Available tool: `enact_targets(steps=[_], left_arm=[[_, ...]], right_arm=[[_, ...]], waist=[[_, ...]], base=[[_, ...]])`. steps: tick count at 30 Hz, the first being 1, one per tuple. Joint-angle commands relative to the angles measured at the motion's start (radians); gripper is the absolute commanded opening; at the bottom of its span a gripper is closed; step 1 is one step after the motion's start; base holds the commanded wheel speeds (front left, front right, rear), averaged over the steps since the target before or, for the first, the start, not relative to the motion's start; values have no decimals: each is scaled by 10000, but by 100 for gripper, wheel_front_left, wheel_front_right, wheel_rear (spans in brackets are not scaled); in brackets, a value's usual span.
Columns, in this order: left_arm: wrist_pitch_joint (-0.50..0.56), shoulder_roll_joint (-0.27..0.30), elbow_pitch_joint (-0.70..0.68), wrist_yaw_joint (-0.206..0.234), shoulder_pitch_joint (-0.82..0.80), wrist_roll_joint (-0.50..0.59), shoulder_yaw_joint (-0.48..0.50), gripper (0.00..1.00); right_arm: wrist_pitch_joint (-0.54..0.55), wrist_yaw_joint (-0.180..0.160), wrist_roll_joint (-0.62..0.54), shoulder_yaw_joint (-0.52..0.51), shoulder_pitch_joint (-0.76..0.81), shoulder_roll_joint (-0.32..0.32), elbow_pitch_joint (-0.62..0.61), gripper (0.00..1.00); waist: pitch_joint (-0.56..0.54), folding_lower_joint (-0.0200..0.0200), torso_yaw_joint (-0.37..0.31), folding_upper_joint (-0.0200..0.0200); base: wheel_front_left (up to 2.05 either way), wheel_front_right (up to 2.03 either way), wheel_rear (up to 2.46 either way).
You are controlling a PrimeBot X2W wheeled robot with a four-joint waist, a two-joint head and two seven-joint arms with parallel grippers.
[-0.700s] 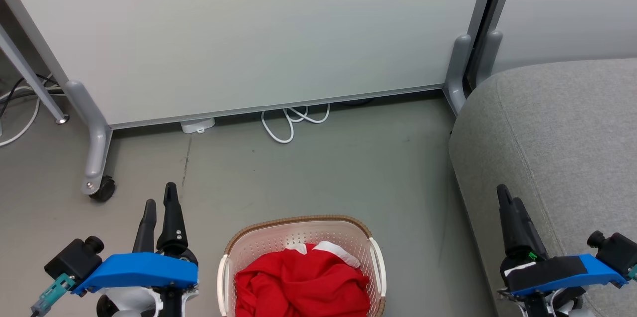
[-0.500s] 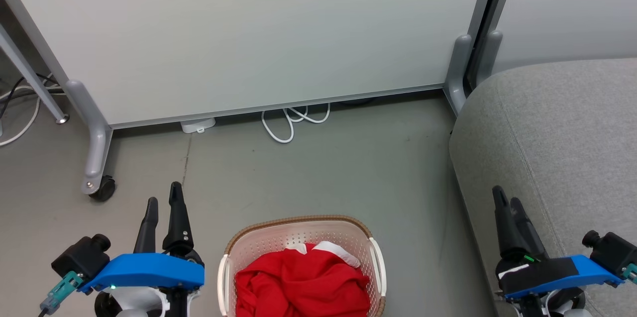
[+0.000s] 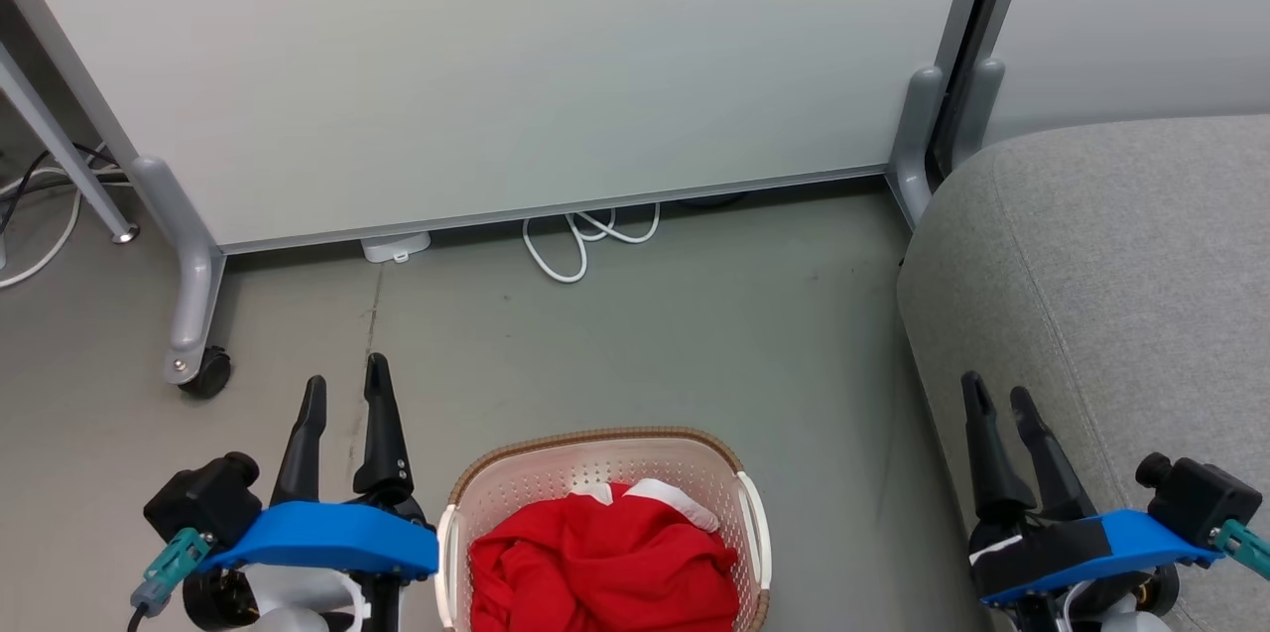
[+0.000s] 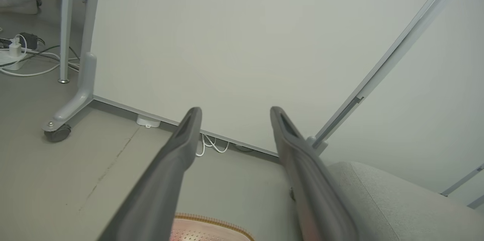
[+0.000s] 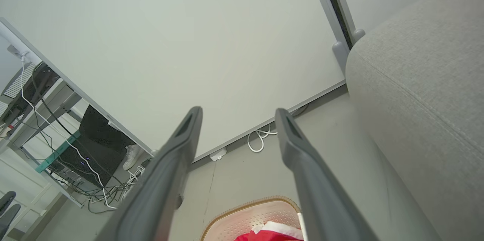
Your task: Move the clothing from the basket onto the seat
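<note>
The clothing [image 3: 605, 563] lies heaped in the basket [image 3: 595, 438] on the floor, near the seat [image 3: 1111, 265]. The frame edge cuts it off, so it may be more than one piece. The left claw [image 3: 345, 376] and right claw [image 3: 996, 390] flank the basket, both spread and empty, apparently poised to reach in.

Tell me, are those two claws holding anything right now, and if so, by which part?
Nothing is held. The left gripper and right gripper are both open and empty, on either side of the basket. The red clothing lies inside it.
</note>
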Motion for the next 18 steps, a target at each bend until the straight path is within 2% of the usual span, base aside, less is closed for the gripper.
enact_targets(steps=[1,18], left_arm=[[-117,65,-69,23,-211,330,-94,100],[-499,70,101,35,-297,1817,-466,100]], right_arm=[[-115,16,-321,36,-182,-72,-59,100],[-506,20,-1807,201,-206,-79,-8,100]], waist=[[3,0,2,0],[25,0,61,0]], base=[[0,0,0],[0,0,0]])
